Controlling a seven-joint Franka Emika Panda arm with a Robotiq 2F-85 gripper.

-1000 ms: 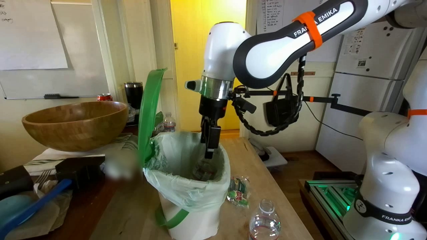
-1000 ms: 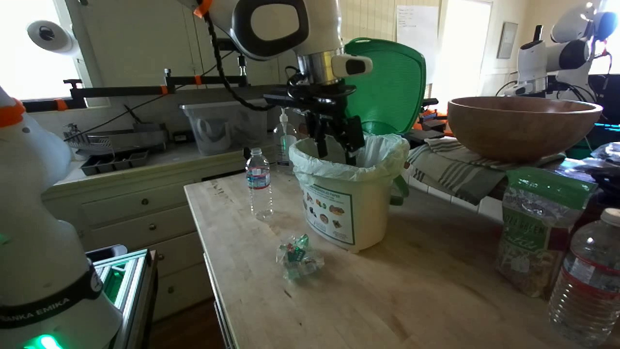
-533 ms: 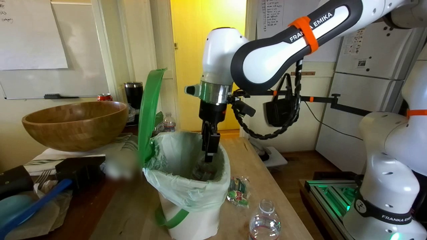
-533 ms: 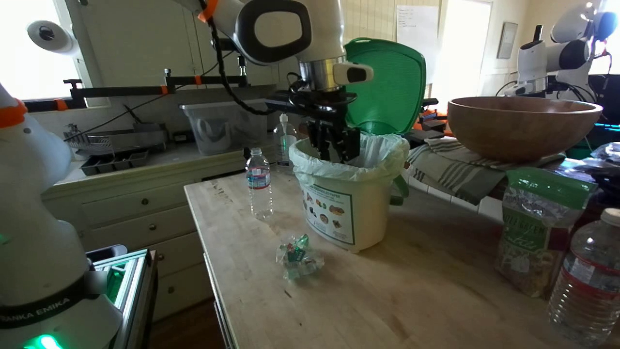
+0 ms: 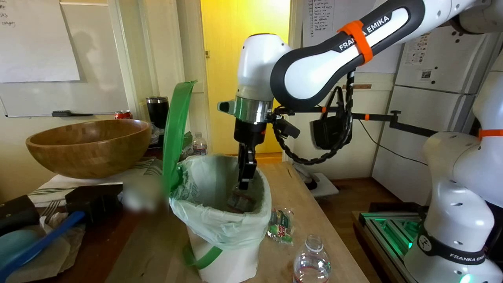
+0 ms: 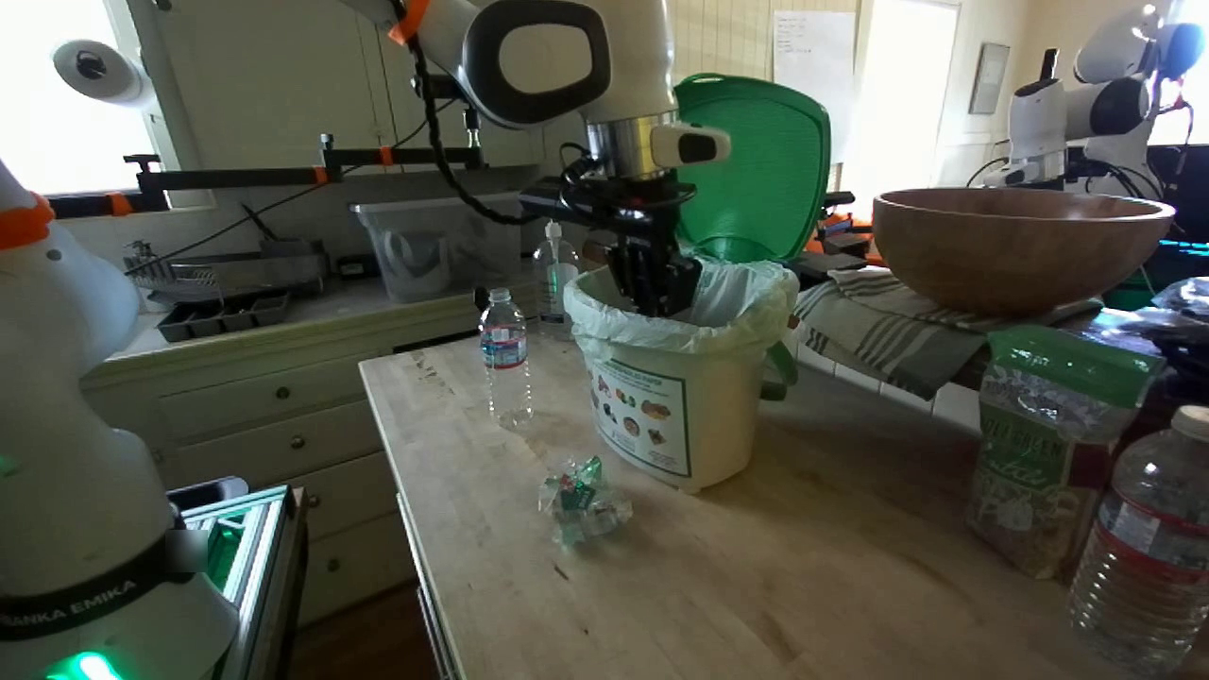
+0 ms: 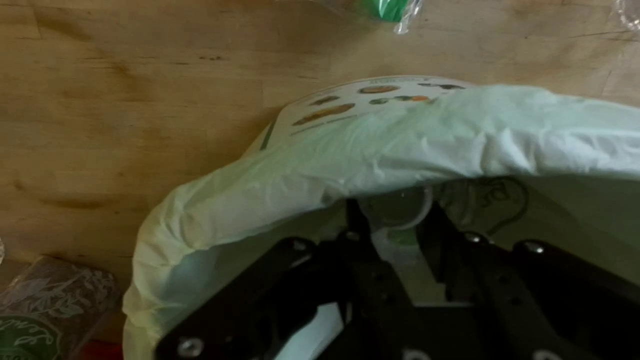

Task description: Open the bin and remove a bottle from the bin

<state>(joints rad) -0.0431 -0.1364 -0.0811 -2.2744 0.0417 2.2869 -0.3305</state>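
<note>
The white bin stands on the wooden table, its green lid upright and open. A pale plastic liner folds over the rim. Inside, a clear bottle leans against the wall; an exterior view from the bin's labelled side hides it. My gripper reaches down past the rim. In the wrist view the bottle's round mouth sits between the narrowed fingertips, one against each side. Part of that mouth lies under the liner's edge.
Beside the bin are a clear bottle and a crumpled wrapper. A pouch and a large bottle stand farther along. The wooden bowl rests on cloth past the lid.
My gripper has come down a little into the bin, and its fingers have drawn together around the bottle's neck. The bottle in the bin has shifted slightly.
</note>
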